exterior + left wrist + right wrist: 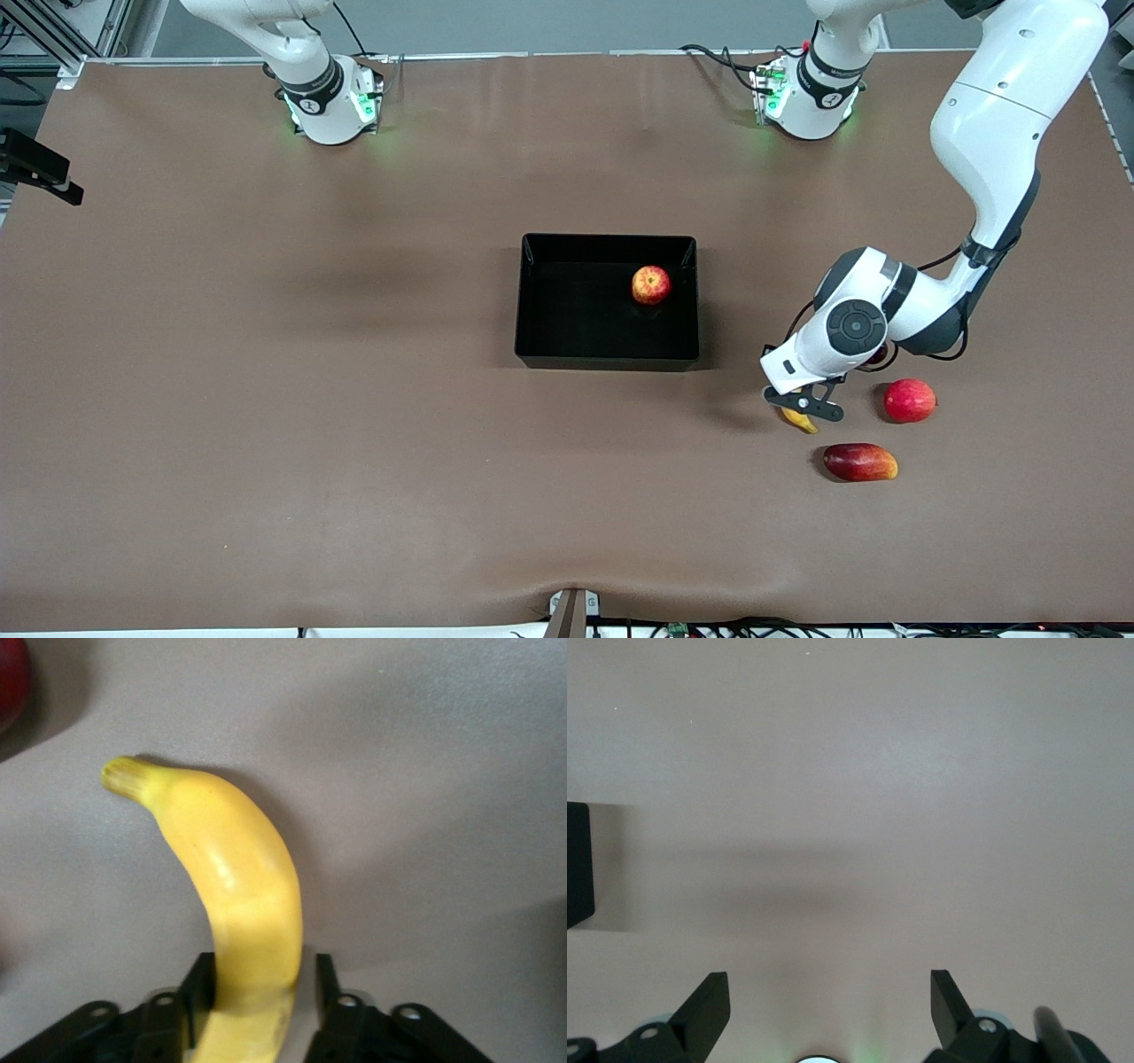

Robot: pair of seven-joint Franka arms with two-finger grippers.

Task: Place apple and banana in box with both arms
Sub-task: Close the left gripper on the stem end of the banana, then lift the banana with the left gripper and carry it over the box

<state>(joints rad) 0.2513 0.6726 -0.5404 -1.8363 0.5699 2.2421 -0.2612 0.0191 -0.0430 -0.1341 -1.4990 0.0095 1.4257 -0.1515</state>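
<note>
Banana point(239, 904) is lying on the tabletop point(266, 399), sitting between the fingers of the left claw point(804, 406), which is clenching on it. I judge the grasp step is finishing; next is calling for lifting toward the box point(532, 301). Apple point(650, 284) is resting inside. Right claw point(828, 1010) is waiting released, above bare tabletop.
</note>
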